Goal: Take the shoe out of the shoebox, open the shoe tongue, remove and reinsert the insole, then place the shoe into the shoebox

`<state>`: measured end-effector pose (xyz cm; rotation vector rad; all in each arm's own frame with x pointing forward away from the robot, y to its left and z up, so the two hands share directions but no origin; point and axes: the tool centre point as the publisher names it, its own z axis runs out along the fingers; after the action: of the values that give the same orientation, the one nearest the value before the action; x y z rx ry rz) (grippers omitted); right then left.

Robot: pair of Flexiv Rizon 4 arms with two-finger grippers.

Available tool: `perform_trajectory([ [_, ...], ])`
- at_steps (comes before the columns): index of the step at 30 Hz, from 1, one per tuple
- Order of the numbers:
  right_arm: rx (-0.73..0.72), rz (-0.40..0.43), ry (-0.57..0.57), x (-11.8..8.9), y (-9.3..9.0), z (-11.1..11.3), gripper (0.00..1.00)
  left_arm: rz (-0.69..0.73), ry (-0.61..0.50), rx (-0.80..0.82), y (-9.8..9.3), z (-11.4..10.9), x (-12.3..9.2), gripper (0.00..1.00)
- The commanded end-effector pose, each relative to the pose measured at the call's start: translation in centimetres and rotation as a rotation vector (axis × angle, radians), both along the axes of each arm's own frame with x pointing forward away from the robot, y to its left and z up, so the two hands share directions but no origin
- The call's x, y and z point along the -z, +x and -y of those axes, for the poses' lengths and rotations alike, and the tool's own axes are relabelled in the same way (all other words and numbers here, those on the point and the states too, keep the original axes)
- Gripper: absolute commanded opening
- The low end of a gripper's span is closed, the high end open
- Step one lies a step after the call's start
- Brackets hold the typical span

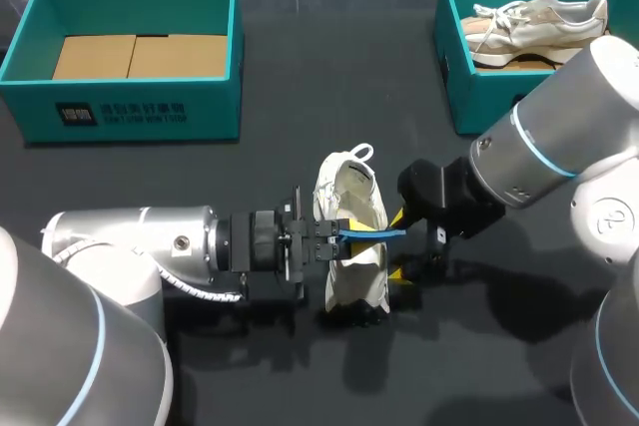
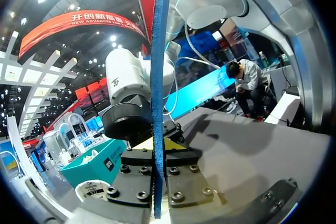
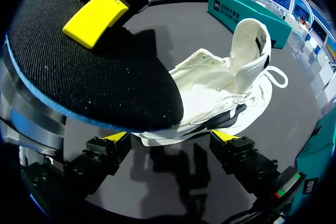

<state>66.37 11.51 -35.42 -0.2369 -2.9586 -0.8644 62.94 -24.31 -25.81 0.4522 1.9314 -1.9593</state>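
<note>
While the left gripper (image 1: pixel 334 229) jaws pinch the insole (image 1: pixel 374 234) edge-on, its long axis stands upright above the shoe (image 1: pixel 354 197) | right jaws spread beside the sole | shoe mid-tabletop (image 1: pixel 300 97), nearer the front edge, heel toward the far edge | judged: the insole must turn lengthwise.

Shoe (image 1: pixel 351 236) white w/ black sole bits. Insole (image 3: pixel 100 77) black, speckled, blue edge. Boxes (image 1: pixel 140 107) teal, tan inside. Table (image 1: pixel 329 77) dk grey.
</note>
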Motion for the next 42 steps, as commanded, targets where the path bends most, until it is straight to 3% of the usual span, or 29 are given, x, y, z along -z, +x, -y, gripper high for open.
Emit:
perform_trajectory([
  [1,0.001,0.003,0.001,0.1,-0.2,0.0,1.00,-0.002,0.002,-0.004,0.4,0.6,0.5,0.00],
  [42,0.001,0.003,0.001,0.1,-0.2,0.0,1.00,0.009,0.023,0.054,1.4,-0.6,3.0,0.00],
])
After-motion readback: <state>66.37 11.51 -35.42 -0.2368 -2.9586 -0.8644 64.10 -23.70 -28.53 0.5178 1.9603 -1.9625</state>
